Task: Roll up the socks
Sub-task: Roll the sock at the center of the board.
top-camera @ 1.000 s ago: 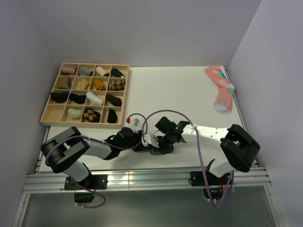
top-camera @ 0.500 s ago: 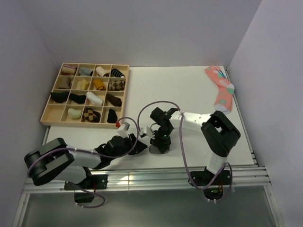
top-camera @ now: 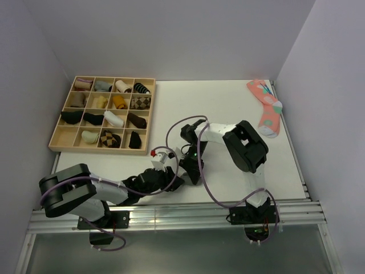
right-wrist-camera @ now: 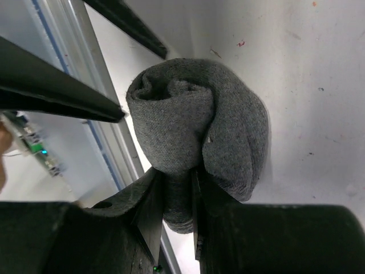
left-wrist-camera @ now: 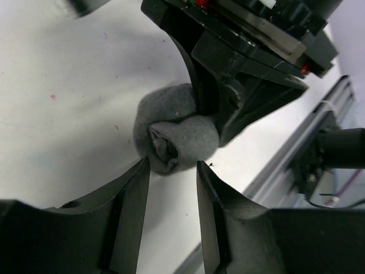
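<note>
My right gripper point(right-wrist-camera: 177, 184) is clamped on the socks point(right-wrist-camera: 197, 123), a dark grey knit bundle rolled into a fat ball. Both fingers pinch its lower fold, and the roll's spiral end shows at the upper left of the right wrist view. My left gripper point(left-wrist-camera: 171, 166) is apart, one finger on each side of the roll's curled end. The tips sit right at the bundle, but I cannot tell whether they touch it. The roll is at the near side of the white worktop point(top-camera: 222, 108), roughly between my two bases, and I cannot tell whether it rests on the surface. From above, both grippers crowd over the roll and hide most of it. A wooden tray point(top-camera: 55, 144) of sock rolls lies far left, and a pink dotted sock point(top-camera: 267, 108) lies in the far right corner.
</note>
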{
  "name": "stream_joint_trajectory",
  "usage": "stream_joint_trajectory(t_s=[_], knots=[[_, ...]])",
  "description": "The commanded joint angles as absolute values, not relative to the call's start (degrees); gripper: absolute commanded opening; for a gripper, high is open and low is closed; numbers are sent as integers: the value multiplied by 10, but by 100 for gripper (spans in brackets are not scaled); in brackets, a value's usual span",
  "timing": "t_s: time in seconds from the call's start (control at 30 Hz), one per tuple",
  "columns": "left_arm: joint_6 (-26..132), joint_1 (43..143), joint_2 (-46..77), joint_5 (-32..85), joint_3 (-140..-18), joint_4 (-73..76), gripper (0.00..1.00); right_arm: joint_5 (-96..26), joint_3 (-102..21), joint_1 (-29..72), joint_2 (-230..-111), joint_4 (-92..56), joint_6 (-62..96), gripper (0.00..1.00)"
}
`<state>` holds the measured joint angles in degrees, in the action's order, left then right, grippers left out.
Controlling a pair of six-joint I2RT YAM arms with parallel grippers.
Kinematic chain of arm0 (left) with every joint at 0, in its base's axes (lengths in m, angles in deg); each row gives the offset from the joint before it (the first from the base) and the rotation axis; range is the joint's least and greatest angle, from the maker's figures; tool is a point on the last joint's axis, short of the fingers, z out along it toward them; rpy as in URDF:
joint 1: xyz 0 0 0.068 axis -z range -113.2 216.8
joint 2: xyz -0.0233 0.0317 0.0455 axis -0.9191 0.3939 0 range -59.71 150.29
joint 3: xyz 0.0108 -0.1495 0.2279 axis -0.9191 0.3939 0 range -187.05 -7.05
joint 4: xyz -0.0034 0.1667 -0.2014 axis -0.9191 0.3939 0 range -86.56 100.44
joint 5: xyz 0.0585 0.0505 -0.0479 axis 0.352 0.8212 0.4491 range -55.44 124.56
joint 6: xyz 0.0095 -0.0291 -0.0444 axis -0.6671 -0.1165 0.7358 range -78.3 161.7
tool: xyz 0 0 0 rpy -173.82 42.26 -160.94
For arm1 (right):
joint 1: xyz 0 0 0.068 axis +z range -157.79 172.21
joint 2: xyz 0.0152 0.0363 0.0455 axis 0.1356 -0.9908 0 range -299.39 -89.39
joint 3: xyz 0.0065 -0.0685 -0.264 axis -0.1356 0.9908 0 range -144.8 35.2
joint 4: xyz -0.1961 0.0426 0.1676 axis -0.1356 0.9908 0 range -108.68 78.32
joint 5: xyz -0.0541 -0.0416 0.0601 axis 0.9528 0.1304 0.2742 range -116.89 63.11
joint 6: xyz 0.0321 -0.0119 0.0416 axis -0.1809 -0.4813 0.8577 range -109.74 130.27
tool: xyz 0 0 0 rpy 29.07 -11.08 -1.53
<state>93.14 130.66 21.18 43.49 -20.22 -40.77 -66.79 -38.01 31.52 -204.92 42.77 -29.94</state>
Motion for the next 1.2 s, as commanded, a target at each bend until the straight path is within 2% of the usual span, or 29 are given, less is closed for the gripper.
stream_joint_trajectory(t_s=[0.0, 0.4, 0.97, 1.17], knots=[[881, 1310, 237, 461, -236, -431, 44, -642, -392, 311, -2089, 443, -324, 25], [851, 1310, 296, 447, -293, -419, 43, -639, -413, 304, -2116, 451, -317, 26], [824, 1308, 270, 413, -219, -555, 50, -635, -408, 296, -2118, 444, -314, 25], [819, 1302, 296, 399, -244, -532, 50, -634, -406, 296, -2118, 443, -316, 25]])
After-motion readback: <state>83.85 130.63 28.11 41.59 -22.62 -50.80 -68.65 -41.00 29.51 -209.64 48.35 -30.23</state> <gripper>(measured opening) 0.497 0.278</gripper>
